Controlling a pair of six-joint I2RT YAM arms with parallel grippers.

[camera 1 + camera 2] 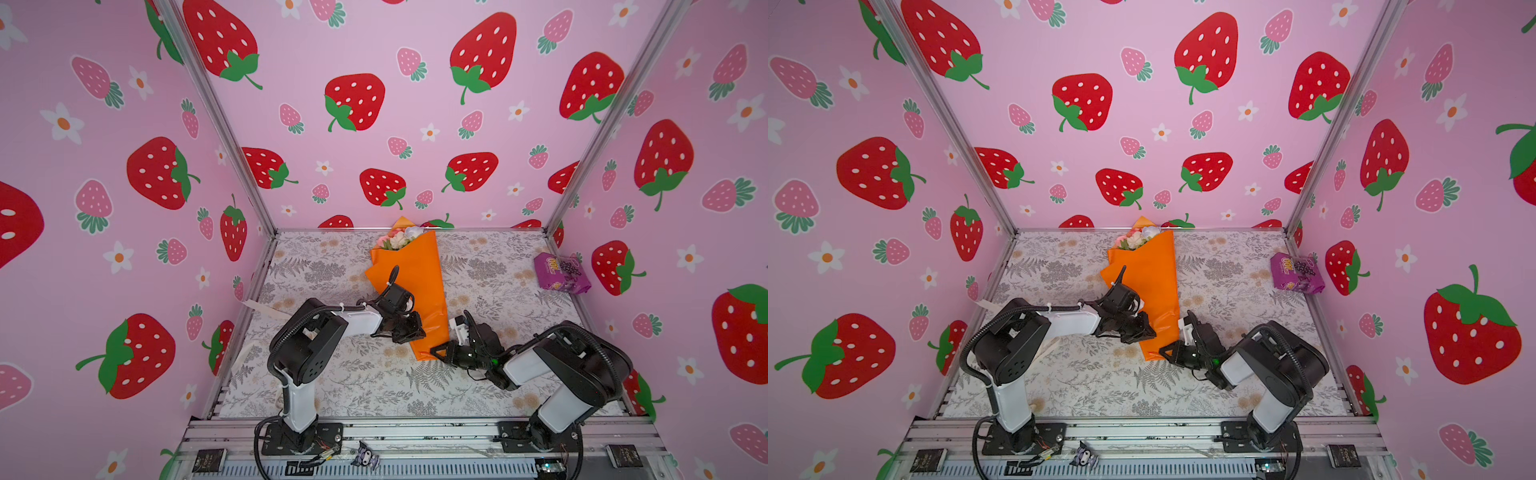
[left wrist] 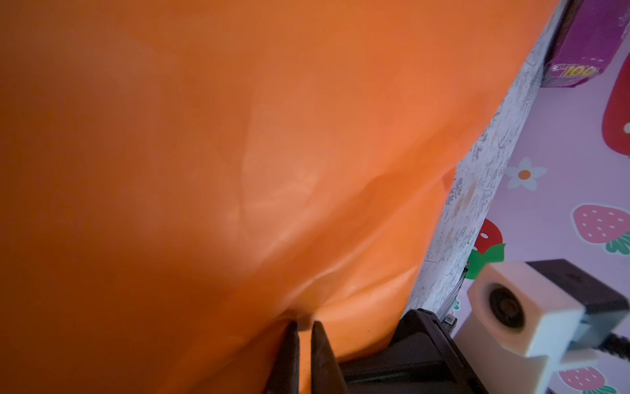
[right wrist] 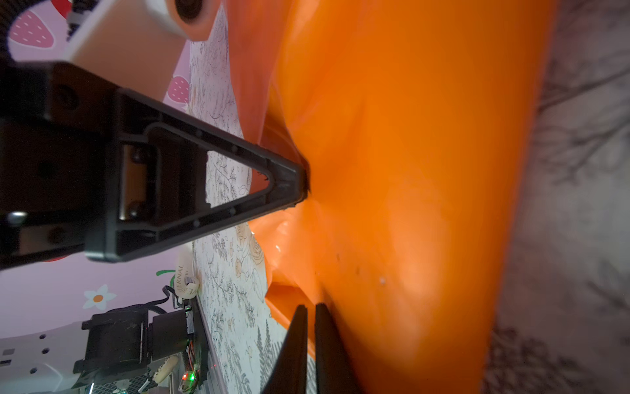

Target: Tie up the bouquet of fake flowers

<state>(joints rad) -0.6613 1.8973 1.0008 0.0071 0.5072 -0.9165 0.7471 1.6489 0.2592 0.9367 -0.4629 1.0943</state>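
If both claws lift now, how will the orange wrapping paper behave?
Probably floppy: the orange wrapping paper puckers where the left claw pinches it. Its glossy sheen suggests slipperiness. The flower heads may make the far end sag.

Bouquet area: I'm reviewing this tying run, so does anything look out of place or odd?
Yes. The cream ribbon lies at the left edge of the table, apart from the bouquet, though tying probably needs it. A purple snack packet sits by the right wall and looks unrelated.
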